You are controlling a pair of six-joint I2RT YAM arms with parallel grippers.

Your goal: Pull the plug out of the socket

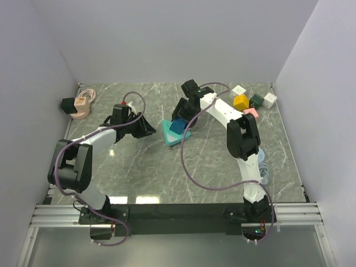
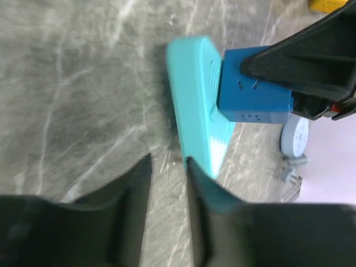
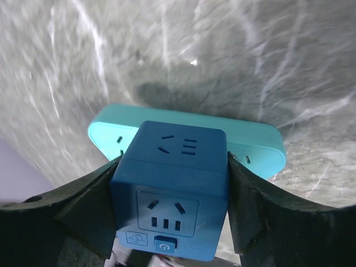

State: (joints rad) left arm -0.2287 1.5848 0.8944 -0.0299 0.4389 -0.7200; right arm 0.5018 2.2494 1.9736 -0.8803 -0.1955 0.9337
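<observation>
A teal socket strip (image 1: 169, 137) lies on the marble table, with a blue cube plug (image 1: 178, 126) seated on it. My right gripper (image 1: 186, 114) is shut on the blue cube. In the right wrist view both fingers press the sides of the cube (image 3: 172, 189), and the teal strip (image 3: 250, 144) lies under it. My left gripper (image 1: 146, 128) is in the air a short way left of the strip. In the left wrist view its jaws (image 2: 168, 161) stand nearly together with bare table between them. The right finger (image 2: 203, 206) overlaps the end of the strip (image 2: 194, 94). The cube (image 2: 253, 94) shows there too.
Yellow (image 1: 241, 102), dark green (image 1: 256, 100), white (image 1: 270, 100) and pink (image 1: 250, 112) blocks lie at the back right. A beige object with a black block (image 1: 78, 104) sits at the back left. A pale blue disc (image 2: 293, 136) lies by the right arm.
</observation>
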